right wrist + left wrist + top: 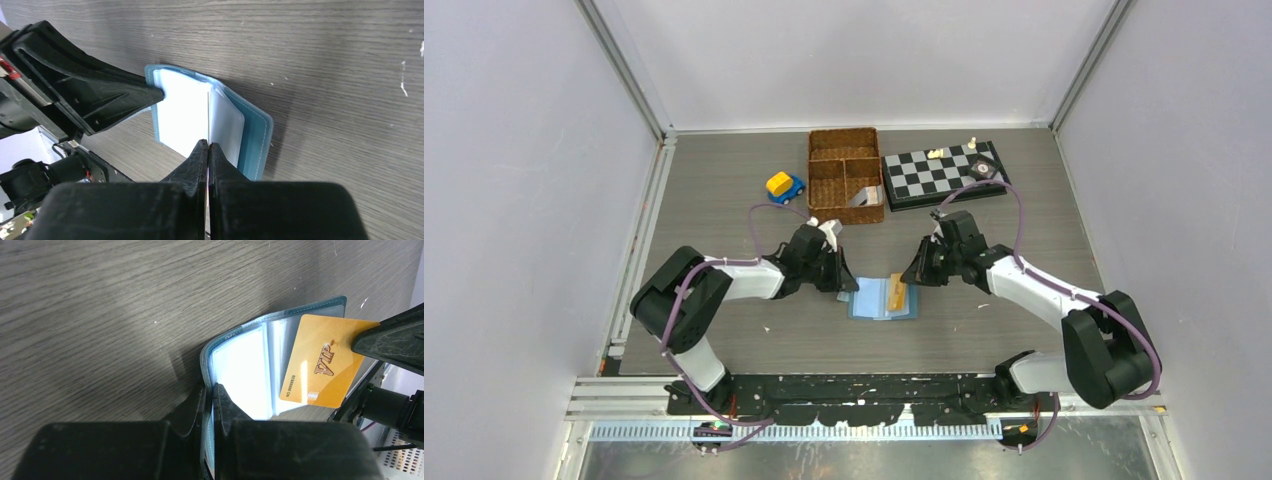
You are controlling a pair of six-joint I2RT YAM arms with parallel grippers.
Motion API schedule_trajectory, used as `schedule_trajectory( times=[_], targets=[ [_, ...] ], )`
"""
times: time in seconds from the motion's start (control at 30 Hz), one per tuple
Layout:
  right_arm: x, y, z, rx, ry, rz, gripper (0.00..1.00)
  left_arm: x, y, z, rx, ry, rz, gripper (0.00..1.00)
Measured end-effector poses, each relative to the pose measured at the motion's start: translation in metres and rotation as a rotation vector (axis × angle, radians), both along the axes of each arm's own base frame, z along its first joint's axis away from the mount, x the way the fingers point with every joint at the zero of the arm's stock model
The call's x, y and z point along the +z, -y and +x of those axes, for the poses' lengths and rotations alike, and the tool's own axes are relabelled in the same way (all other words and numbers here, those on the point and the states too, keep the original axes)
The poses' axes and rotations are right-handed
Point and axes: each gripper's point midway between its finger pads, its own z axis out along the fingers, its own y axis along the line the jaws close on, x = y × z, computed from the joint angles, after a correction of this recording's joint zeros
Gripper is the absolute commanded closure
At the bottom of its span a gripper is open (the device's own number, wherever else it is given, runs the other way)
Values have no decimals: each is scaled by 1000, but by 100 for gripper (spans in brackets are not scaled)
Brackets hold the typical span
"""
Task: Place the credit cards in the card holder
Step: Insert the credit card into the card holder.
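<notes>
The teal card holder (872,305) lies open on the table, pale inner pockets up. My left gripper (844,284) is shut on its left cover, as the left wrist view shows (212,391). My right gripper (912,279) is shut on an orange-gold "VIP" credit card (322,360) and holds it on edge over the holder's right half (280,340). In the right wrist view the right gripper (208,145) has the card edge-on (207,117) above the holder (252,135). I cannot tell whether the card's end is inside a pocket. A grey card-like piece (861,195) lies in the basket.
A brown wicker divided basket (844,145) stands at the back centre. A chessboard (939,175) with a few pieces is to its right. A yellow and blue toy car (784,186) is to its left. Grey walls close in the table on three sides.
</notes>
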Motion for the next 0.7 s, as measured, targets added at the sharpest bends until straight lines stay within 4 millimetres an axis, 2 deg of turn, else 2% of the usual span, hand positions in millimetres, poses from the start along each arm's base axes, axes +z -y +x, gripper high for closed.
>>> schedule_trajectory(
  times=[0.2, 0.7],
  targets=[
    [3, -11, 8, -7, 8, 57, 100, 0, 2, -1, -44, 20, 4, 100],
    [-26, -13, 9, -31, -75, 52, 99, -1, 3, -1, -68, 23, 1, 100]
  ],
)
